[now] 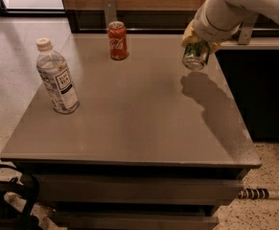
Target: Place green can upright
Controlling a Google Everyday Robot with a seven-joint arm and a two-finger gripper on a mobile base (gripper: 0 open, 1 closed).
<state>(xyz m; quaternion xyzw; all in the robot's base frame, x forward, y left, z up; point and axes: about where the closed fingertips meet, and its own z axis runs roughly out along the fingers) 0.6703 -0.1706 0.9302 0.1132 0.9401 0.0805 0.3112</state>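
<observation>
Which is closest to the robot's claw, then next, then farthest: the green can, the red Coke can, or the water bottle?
The claw hangs over the table's back right corner.
1. Green can: gripped in the claw.
2. Red Coca-Cola can: standing at the back, near the middle.
3. Water bottle: standing by the left edge.

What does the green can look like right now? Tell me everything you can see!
The green can is a small metal drink can with dark green sides and a shiny silver end. That round silver end faces down and toward the camera. The gripper is clamped around its upper part, hiding much of the green. The can hangs in the air over the far right part of the table, with its shadow on the tabletop below. Only the gripper touches it.
</observation>
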